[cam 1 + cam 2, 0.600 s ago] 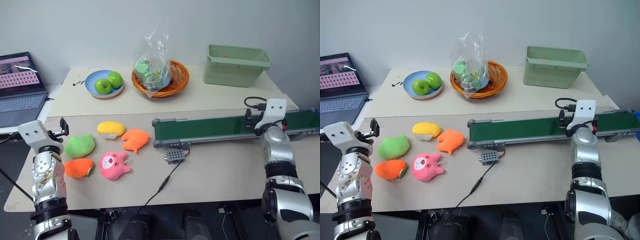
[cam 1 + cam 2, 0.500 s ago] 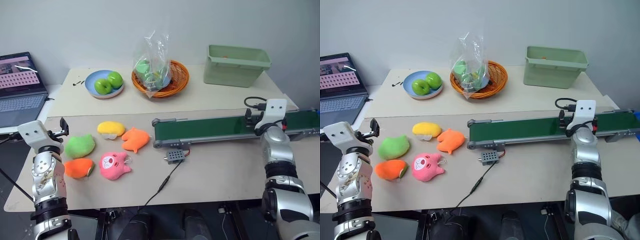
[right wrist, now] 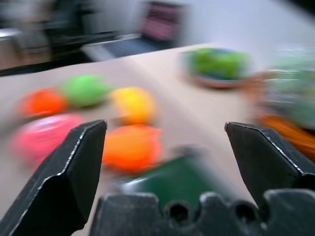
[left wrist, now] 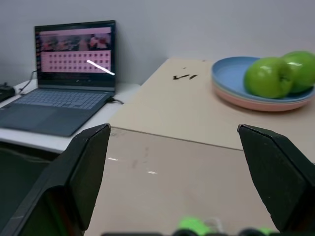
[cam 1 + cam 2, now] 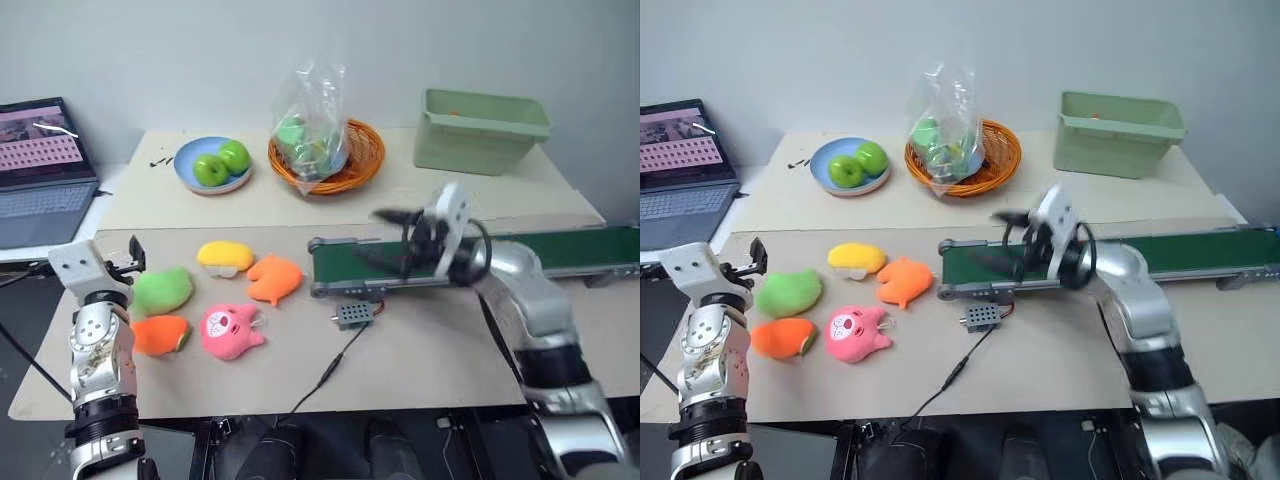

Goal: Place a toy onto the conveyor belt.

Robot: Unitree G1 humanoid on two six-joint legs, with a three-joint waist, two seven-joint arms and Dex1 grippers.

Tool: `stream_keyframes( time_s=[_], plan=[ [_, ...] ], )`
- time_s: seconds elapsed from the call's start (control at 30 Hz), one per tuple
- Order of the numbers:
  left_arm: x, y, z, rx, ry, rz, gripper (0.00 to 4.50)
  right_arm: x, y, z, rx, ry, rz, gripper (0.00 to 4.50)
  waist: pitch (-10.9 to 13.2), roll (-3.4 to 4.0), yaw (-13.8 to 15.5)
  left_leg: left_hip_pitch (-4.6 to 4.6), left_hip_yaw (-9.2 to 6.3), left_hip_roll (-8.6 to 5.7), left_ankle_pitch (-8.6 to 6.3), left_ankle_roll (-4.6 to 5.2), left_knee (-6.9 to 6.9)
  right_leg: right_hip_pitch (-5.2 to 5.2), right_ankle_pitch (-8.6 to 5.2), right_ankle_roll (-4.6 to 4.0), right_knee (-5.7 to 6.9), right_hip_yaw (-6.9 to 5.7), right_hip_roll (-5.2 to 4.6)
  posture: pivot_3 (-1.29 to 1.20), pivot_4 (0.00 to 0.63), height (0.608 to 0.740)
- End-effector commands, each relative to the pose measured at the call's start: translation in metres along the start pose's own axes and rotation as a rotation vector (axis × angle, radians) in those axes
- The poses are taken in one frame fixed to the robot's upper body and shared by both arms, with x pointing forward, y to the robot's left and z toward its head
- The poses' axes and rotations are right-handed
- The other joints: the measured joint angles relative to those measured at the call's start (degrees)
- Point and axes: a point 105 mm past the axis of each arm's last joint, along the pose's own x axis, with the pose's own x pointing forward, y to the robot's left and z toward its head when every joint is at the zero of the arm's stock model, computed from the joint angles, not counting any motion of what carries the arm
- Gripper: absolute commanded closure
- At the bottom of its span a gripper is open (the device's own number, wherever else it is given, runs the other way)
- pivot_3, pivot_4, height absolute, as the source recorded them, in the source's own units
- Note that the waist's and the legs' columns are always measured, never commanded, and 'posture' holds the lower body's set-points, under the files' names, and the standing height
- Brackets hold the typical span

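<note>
right hand [image 5: 400, 240] wide open, empty, over conveyor belt [image 5: 560, 250] end | moving toward toys | left hand [image 4: 182, 162] open, empty

No readable text, label, brand or number anywhere; only tiny, illegible pink rows on the laptop [image 4: 76, 49] screen and a few small black marks, no clear letters, on the table [image 4: 184, 76] near the plate [image 4: 236, 83].
</note>
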Motion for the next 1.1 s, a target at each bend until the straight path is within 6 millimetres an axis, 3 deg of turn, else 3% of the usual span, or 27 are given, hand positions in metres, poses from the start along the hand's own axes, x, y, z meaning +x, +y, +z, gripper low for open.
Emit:
stream_keyframes(
  time_s=[0.03, 0.1, 0.2, 0.3, 0.37, 0.47, 0.53, 0.67, 0.73, 0.9, 1.1],
  plan=[
    [0.001, -0.001, 0.018, -0.021, -0.064, -0.006, 0.09, 0.0, 0.018, 0.016, -0.051, -0.019, 0.131, 0.0, 0.0, -0.01, -0.05, 0.0, 0.07, 0.0, -0.01, 0.01, 0.0, 0.0, 0.11, -0.01, -0.06, 0.06, 0.0, 0.0, 0.15, 0.74],
    [-0.005, 0.007, 0.028, -0.131, -0.078, 0.007, 0.09, 0.002, 0.016, 0.01, -0.062, 0.016, 0.136, 0.0, 0.02, -0.06, -0.17, 0.08, 0.19, 0.04, -0.18, 0.31, 0.0, 0.01, 0.26, -0.05, -0.1, 0.14, 0.04, 0.0, 0.15, 0.74],
    [-0.029, 0.021, 0.041, -0.456, -0.063, -0.041, 0.09, 0.003, 0.01, 0.001, -0.064, 0.056, 0.121, 0.0, 0.03, -0.09, -0.5, 0.25, 0.47, 0.55, -0.24, 0.25, -0.01, 0.0, 0.49, -0.26, -0.1, 0.14, 0.39, 0.0, 0.15, 0.74],
    [-0.066, 0.033, 0.051, -0.71, -0.044, -0.121, 0.09, 0.002, 0.009, -0.005, -0.059, 0.073, 0.116, 0.0, 0.03, -0.09, -1.39, 0.62, 0.76, 1.02, -0.57, 0.01, -0.03, -0.04, 0.51, -0.39, 0.01, 0.17, 0.75, 0.0, 0.15, 0.74],
    [-0.097, 0.048, 0.046, -0.787, -0.002, -0.138, 0.09, 0.001, 0.008, -0.012, -0.049, 0.094, 0.11, 0.0, 0.03, -0.09, -1.36, 0.8, 0.98, 1.35, -0.82, -0.05, -0.03, -0.04, 0.46, -0.52, 0.03, 0.13, 0.94, 0.0, 0.15, 0.74],
    [-0.133, 0.049, 0.04, -0.926, 0.039, -0.197, 0.09, 0.001, 0.008, -0.016, -0.035, 0.098, 0.111, 0.0, 0.03, -0.08, -1.38, 0.98, 1.27, 1.65, -1.06, -0.15, -0.04, -0.08, 0.42, -0.84, 0.03, 0.17, 1.2, 0.0, 0.15, 0.74],
    [-0.148, 0.047, 0.026, -0.999, 0.086, -0.196, 0.09, 0.002, 0.007, -0.017, -0.029, 0.093, 0.112, 0.0, 0.05, -0.1, -0.42, 0.99, 1.36, 1.67, -1.07, -0.13, -0.04, -0.07, 0.42, -0.9, 0.02, 0.2, 1.2, 0.0, 0.15, 0.74],
    [-0.176, 0.034, -0.032, -1.137, 0.241, -0.102, 0.09, 0.004, 0.003, -0.019, -0.034, 0.101, 0.097, 0.0, 0.09, -0.11, 0.6, 1.29, 1.6, 1.89, -1.04, -0.18, -0.01, 0.44, 0.23, -0.6, -0.18, 0.23, 1.35, 0.0, 0.15, 0.74],
    [-0.181, 0.026, -0.051, -1.184, 0.286, -0.085, 0.09, 0.004, 0.001, -0.018, -0.036, 0.098, 0.092, 0.0, 0.12, -0.15, 1.01, 1.71, 1.75, 2.08, -1.12, -0.14, -0.02, 1.0, 0.13, -0.53, -0.33, 0.18, 1.45, 0.0, 0.15, 0.74],
    [-0.171, 0.014, -0.084, -1.253, 0.335, -0.043, 0.09, 0.003, 0.0, -0.014, -0.045, 0.087, 0.081, 0.0, 0.16, -0.28, 1.21, 1.76, 2.02, 2.5, -1.25, -0.2, -0.02, 0.95, 0.07, -0.64, -0.38, 0.21, 1.78, 0.0, 0.15, 0.74],
    [-0.153, 0.005, -0.087, -1.266, 0.343, -0.043, 0.09, 0.0, -0.002, -0.011, -0.057, 0.092, 0.062, 0.0, 0.16, -0.29, 0.97, 1.74, 2.08, 2.65, -1.37, -0.32, -0.06, 0.77, 0.33, -1.16, -0.4, 0.24, 1.94, 0.0, 0.15, 0.74]
  ],
)
